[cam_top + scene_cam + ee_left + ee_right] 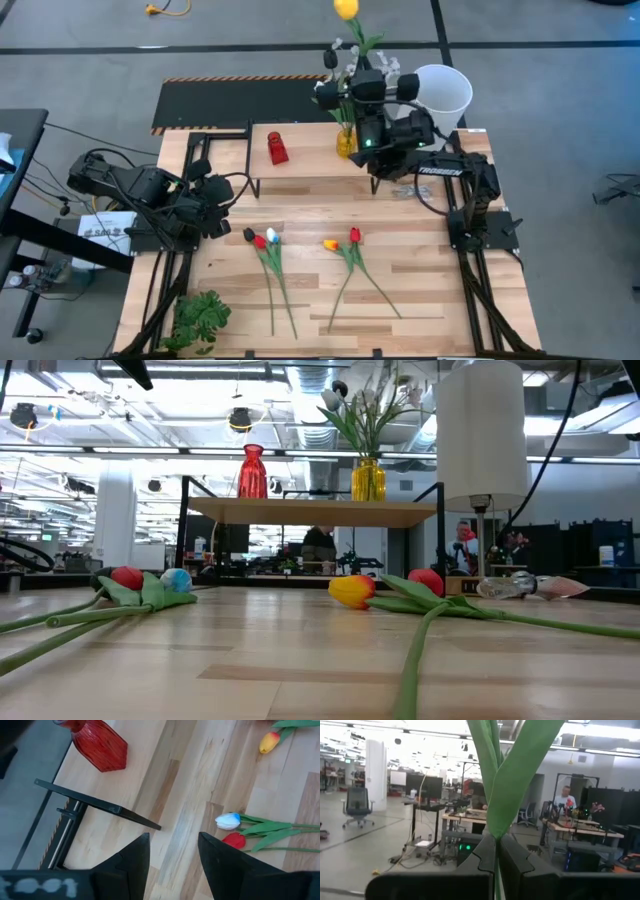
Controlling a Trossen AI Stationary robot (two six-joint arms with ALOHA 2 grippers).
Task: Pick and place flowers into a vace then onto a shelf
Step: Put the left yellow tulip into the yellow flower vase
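A yellow glass vase [345, 143] [368, 480] stands on the light-wood shelf [305, 160] [300, 512], with white blossoms [350, 62] and green stems rising out of it. My right gripper [350, 97] [497, 840] hovers above the vase, shut on a yellow tulip [345, 8] whose head stands high over it. A red vase [277, 148] [99, 742] also stands on the shelf. On the table lie dark, red and white tulips [262, 240] [229, 821] and a yellow-orange and a red one [342, 240] [352, 590]. My left gripper [222, 205] [172, 837] waits open at the left. My right gripper pinches the yellow tulip's green stem and leaf base [496, 827] between its two shut fingers, lying across the upright stem. The head stands above the fingers. Below them the stem runs down toward the yellow vase's mouth [368, 458]; its lower end is hidden among the other stems.
A tall white cylinder [442, 92] [482, 430] stands beside the shelf's right end. A bushy green leafy sprig [200, 318] lies at the near left corner. A black striped-edge panel [240, 100] lies beyond the shelf. A clear wrapper [525, 587] lies near the cylinder's base.
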